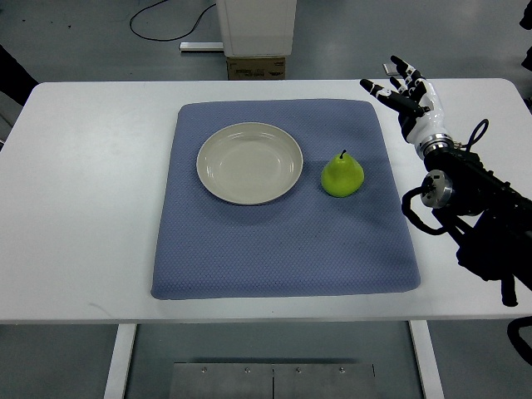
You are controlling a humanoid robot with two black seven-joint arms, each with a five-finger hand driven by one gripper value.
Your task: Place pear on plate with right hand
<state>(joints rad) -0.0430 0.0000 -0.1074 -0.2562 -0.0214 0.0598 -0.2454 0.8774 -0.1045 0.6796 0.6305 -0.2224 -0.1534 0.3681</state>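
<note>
Pear (342,175), upright on blue mat (283,199) beside plate (249,163), judged firm, smooth, bruisable; best gripped round wide belly; right hand (405,90) seen empty, fingers spread.

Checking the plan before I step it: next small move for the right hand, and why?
Probably swing the right hand in toward the pear. The hand is open and holds nothing, off the mat's far right corner. The pear stands on the mat, right of the empty plate.
</note>
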